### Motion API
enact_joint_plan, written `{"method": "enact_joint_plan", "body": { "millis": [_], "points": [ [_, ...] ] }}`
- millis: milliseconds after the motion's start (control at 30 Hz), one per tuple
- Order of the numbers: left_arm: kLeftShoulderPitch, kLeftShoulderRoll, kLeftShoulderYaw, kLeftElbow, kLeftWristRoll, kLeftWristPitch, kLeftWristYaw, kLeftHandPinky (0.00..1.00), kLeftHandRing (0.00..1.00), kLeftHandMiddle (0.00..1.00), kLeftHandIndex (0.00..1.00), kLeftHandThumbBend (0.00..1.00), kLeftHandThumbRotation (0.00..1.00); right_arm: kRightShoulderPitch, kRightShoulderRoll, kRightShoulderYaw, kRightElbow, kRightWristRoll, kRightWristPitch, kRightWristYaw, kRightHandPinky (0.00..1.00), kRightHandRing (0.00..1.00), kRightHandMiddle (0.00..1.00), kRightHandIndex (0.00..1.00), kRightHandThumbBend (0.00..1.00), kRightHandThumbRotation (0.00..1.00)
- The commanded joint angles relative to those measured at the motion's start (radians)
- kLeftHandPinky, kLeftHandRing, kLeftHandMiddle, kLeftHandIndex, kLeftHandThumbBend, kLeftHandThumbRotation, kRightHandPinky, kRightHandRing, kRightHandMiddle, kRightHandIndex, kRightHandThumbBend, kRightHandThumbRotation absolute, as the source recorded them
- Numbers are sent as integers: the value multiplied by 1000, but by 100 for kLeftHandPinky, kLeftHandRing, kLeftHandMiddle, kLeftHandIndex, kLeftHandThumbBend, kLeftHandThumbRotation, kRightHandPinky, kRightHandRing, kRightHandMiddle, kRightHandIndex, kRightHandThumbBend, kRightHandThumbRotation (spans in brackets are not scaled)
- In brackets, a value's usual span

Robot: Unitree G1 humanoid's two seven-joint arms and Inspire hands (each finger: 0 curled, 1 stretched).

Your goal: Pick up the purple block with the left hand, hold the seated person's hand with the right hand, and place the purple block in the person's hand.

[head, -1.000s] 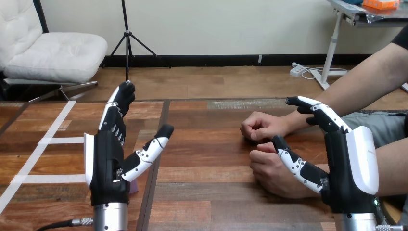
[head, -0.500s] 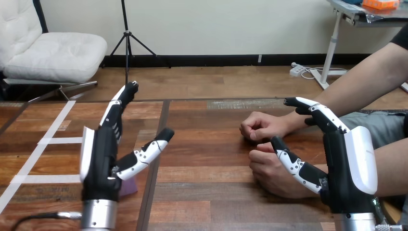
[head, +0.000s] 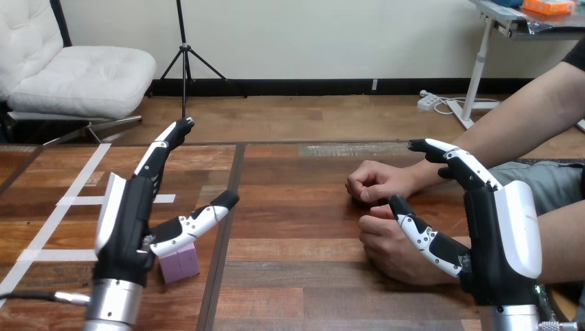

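The left hand [head: 127,221] is released, its fingers straight and its thumb spread. The purple block [head: 179,264] sits on the table [head: 303,276] just below that thumb, and nothing grips it. The right hand [head: 500,234] is also released and holds nothing. Its thumb crosses in front of the person's nearer fist [head: 386,252], but contact cannot be told. The person's farther fist [head: 376,181] lies beyond that thumb.

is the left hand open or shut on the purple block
Open. The left hand has straight fingers and an outstretched thumb; the purple block sits on the table below the thumb, nothing curled round it.
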Motion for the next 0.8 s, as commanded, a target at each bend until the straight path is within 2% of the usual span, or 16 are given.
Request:
{"method": "enact_joint_plan", "body": {
  "millis": [0, 400, 500, 767],
  "points": [
    [-34, 65, 9, -64, 18, 40, -17, 95, 90, 89, 87, 75, 27, -44, 7, -19, -23, 6, -2, 0, 67, 75, 77, 74, 45, 14],
    [-45, 150, 7, -61, 39, 71, -43, 88, 87, 87, 86, 78, 27, -42, 9, -21, -26, 14, 0, 7, 68, 75, 77, 74, 45, 15],
    [-46, 175, 5, -66, 53, 87, -50, 88, 87, 87, 86, 78, 28, -43, 8, -22, -28, 10, 3, 7, 68, 75, 77, 74, 45, 15],
    [-38, 243, -3, -113, 71, 167, -114, 88, 89, 89, 87, 77, 29, -46, 5, -25, -23, 8, 2, 9, 68, 75, 77, 73, 45, 15]
  ]
}}
